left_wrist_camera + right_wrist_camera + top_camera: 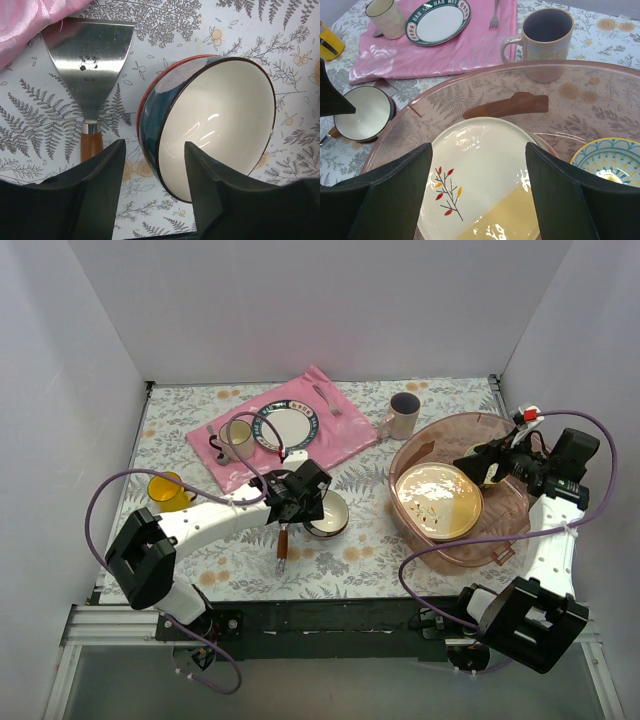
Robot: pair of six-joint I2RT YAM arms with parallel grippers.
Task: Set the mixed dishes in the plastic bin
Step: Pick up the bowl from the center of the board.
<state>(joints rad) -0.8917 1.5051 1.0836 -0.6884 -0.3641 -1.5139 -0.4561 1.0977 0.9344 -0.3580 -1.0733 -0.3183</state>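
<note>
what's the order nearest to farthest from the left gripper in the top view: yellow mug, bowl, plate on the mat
1. bowl, just right of it
2. plate, behind it, on the pink mat
3. yellow mug, far left

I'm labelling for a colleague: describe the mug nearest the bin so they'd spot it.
Find the big translucent bin on the right. By its far-left rim stands a pinkish mug; only it has a dark purple inside, unlike the cream mug and yellow mug.
</note>
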